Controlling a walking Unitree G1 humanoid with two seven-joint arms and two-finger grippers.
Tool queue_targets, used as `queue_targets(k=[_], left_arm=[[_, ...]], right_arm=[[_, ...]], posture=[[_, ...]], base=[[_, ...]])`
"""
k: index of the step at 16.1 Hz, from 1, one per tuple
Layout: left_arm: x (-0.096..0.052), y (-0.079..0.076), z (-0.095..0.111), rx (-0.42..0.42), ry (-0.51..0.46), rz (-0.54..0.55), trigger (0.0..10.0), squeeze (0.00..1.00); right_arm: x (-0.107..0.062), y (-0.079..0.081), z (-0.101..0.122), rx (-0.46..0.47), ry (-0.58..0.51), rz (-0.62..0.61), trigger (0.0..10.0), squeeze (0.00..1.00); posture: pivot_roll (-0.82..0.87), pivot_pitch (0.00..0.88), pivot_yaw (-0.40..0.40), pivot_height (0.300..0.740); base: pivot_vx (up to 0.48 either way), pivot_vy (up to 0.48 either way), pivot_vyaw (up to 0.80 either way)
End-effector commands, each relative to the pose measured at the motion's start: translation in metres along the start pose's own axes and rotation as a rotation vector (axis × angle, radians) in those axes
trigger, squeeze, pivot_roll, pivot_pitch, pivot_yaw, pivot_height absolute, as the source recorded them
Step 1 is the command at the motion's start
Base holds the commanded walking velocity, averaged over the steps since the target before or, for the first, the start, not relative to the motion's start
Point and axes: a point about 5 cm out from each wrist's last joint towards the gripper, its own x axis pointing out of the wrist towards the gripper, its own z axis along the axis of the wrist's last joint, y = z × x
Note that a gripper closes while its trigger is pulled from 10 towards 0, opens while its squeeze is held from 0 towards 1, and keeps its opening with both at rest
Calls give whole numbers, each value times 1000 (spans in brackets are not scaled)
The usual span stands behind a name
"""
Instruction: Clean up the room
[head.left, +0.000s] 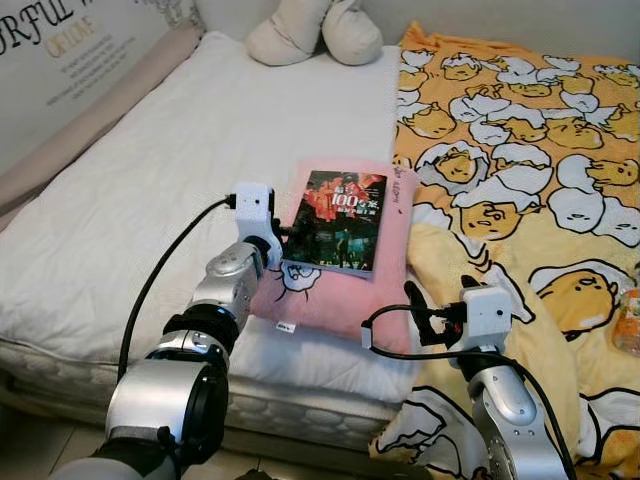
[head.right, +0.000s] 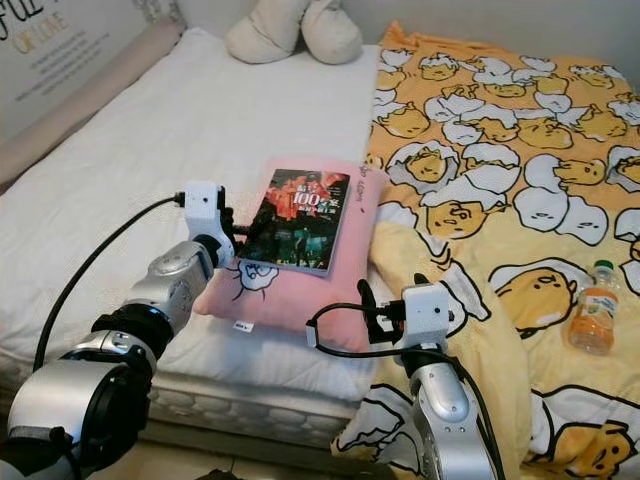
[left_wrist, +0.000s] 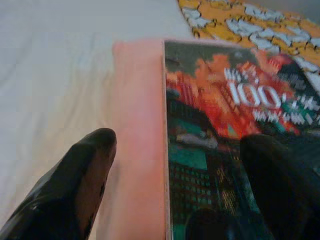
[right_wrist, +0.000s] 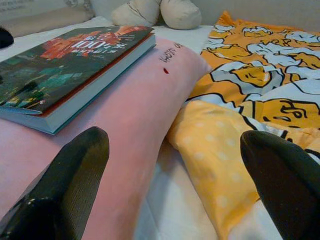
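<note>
Nearest, the right gripper (head.right: 366, 305) hangs with fingers spread apart at the near corner of a pink rectangular pillow (head.left: 330, 300), beside a yellow blanket printed with egg characters (head.left: 520, 180). The left gripper (head.left: 281, 238), fingers parted, straddles the near left edge of a dark glossy-covered book (head.left: 337, 220) lying flat on that pillow. Beneath is a white quilted mattress (head.left: 150, 180); an orange drink bottle (head.right: 592, 308) lies on the blanket, and a cream plush toy (head.left: 312, 30) sits at the far end.

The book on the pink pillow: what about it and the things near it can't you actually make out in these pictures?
- Book: small cover lettering blurred in the left wrist view; its underside is hidden against the pink pillow.
- Left gripper: fingertips hard to tell from the book's dark cover in the eye views.
- Bottle: label too small to read.
</note>
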Motion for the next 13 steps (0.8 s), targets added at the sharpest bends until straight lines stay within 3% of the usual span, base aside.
queue_targets(k=[1,8,13], left_arm=[[1,0,0,7,11,8,10000,0],[3,-13,-11,9,54,-33,10000,0],[1,-11,-20,46,101,16,10000,0]], right_arm=[[-1,1,-1,4,3,4,10000,0],[-3,2,-2,4,17,13,10000,0],[-2,4,-4,8,26,18,10000,0]], posture=[[-141,0,58,740],[-155,0,61,740],[-154,0,64,740]], base=[[0,0,0],[0,0,0],[0,0,0]])
